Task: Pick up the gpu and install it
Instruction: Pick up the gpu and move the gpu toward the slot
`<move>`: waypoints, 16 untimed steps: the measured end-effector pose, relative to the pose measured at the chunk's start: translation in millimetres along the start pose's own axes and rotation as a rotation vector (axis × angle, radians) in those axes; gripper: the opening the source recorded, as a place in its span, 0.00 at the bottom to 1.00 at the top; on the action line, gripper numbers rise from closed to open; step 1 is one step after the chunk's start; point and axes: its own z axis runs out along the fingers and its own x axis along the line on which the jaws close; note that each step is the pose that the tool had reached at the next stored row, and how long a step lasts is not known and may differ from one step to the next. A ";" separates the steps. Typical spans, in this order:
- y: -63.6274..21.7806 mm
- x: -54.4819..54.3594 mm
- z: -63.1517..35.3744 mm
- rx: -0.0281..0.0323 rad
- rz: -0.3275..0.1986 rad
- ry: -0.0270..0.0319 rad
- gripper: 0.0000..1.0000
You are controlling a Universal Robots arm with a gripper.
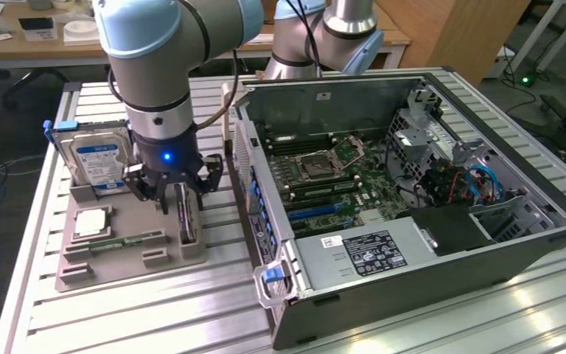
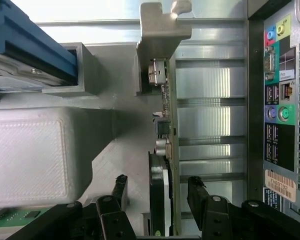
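The gpu (image 1: pixel 186 223) stands on its edge in a slot of the grey parts holder (image 1: pixel 170 258), left of the open computer case (image 1: pixel 519 243) in the exterior view. My gripper (image 1: pixel 179 196) is lowered over it. The wrist view shows the gpu (image 2: pixel 164 125) as a thin dark card with a silvery bracket (image 2: pixel 160 30) at its far end. My gripper (image 2: pixel 159 192) is open, and one black finger (image 2: pixel 121 190) stands on each side of the card with a gap to it.
The holder also carries a blue-labelled hard drive (image 1: pixel 96 158), a CPU (image 1: pixel 91 221) and a green RAM stick (image 1: pixel 126 241). The case lies open with its motherboard (image 1: pixel 332 184) exposed. Its rear port panel (image 2: pixel 280 100) is close beside the gpu. A slatted metal table (image 1: pixel 145 317) is underneath.
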 end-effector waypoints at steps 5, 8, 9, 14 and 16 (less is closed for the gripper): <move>0.7 0.2 6.3 0.0097 0.000 -0.0004 0.60; 0.7 0.2 6.3 0.0098 0.000 -0.0003 0.60; 0.7 0.2 6.3 0.0098 0.000 -0.0003 0.60; 0.7 0.2 6.4 0.0097 0.000 -0.0003 0.41; 0.7 0.2 6.4 0.0097 0.000 -0.0003 0.34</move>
